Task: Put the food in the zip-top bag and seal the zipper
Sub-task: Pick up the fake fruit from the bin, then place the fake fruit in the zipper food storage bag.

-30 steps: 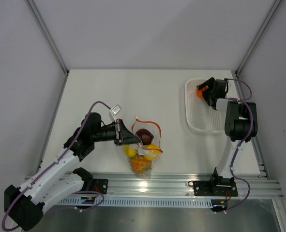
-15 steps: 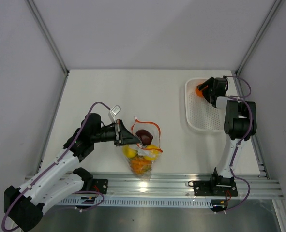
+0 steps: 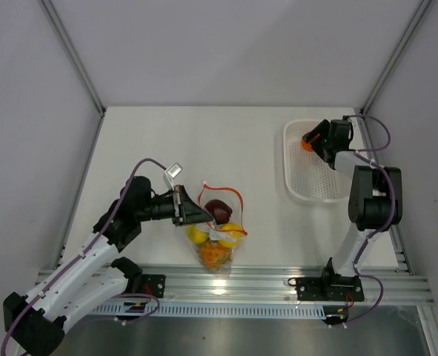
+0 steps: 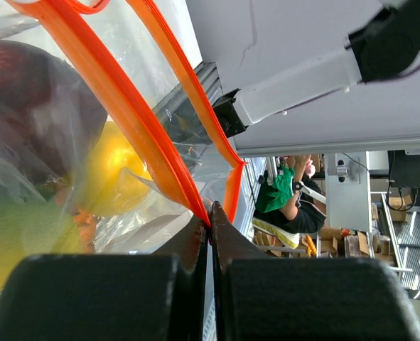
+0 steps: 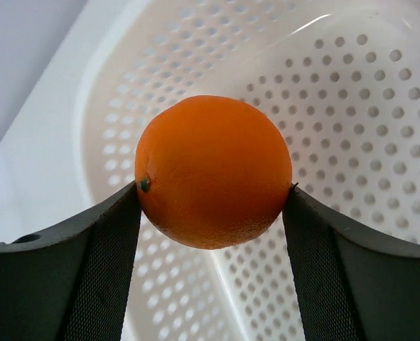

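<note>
We judge the orange (image 5: 213,170) light, rigid and smooth, so it could roll out of a loose pinch. The right gripper (image 5: 213,190) has it across its widest part, one finger on each side, opened just to the fruit's width, with the white basket (image 5: 380,106) below it. That looks to us the right hold.

The zip-top bag (image 3: 220,236) is thin, limp and crinkly, probably slippery. The stiffer zipper (image 4: 124,121) is the place to take it, and the left gripper (image 4: 210,227) is closed tight on that strip partway along one side of the mouth. The mouth gapes just beyond its fingertips, and the bag's body hangs down below them.

Counting: one orange, at the right gripper. In the bag beside the left gripper there is one dark red-purple fruit (image 3: 219,208), two yellow fruits (image 3: 198,233) and an orange-and-green piece at the bottom that we cannot name for sure. There is one bag, one basket and two grippers. The bag is well apart from the right gripper, so the orange has only part of the table's width to cross
</note>
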Robot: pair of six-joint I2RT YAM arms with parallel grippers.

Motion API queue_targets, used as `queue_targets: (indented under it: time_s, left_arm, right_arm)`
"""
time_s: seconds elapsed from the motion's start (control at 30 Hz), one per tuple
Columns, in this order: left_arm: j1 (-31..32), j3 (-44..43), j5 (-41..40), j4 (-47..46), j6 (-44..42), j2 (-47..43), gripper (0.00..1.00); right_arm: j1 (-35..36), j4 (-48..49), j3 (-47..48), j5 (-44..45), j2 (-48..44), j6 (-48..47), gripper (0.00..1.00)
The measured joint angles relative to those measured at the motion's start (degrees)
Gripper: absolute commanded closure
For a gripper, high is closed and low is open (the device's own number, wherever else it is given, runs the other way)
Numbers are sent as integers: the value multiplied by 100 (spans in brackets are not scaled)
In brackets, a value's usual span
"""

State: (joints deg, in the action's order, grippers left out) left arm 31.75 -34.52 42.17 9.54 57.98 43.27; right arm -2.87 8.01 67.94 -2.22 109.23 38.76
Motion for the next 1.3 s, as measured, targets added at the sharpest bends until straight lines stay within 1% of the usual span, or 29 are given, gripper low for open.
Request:
queue_targets:
  time_s: [0.17, 0.3, 0.37, 0.53, 0.67, 0.73, 0.87, 1.0, 1.13, 1.2, 1.3]
  left_arm:
    - [0, 50, -20, 68, 2, -181, 99]
    - [0, 146, -52, 138, 2, -378, 99]
    - [0, 195, -87, 181, 2, -496, 99]
    - [0, 286, -140, 267, -2, -785, 99]
    - [0, 380, -153, 328, -2, -949, 99]
    - [0, 417, -157, 365, -7, -1047, 99]
    - [2, 494, -199, 437, -46, -1261, 100]
    - [0, 601, -236, 483, -105, -1488, 99]
    - [0, 710, -299, 514, -133, -1639, 100]
    - [2, 761, -302, 527, -153, -1668, 99]
    - [0, 809, -299, 544, -155, -1672, 99]
  right_arm:
    - [232, -402, -398, 0, -1303, -293, 100]
    - [647, -931, -669, -107, -2474, -656, 100]
    - [1001, -1237, -798, -190, -3045, -831, 100]
    - [2251, -1882, -1113, -588, -4666, -1325, 100]
    - [3008, -2350, -1128, -986, -5460, -1517, 100]
    - [3410, -2601, -1054, -1123, -5571, -1591, 100]
    - [4430, -3073, -905, -1137, -5587, -1679, 100]
    - [5163, -3311, -817, -1029, -5578, -1655, 100]
    - [5880, -3392, -640, -560, -5442, -1534, 99]
    - [6336, -3388, -553, -260, -5327, -1486, 96]
    - [6867, -3394, -424, 101, -5093, -1412, 90]
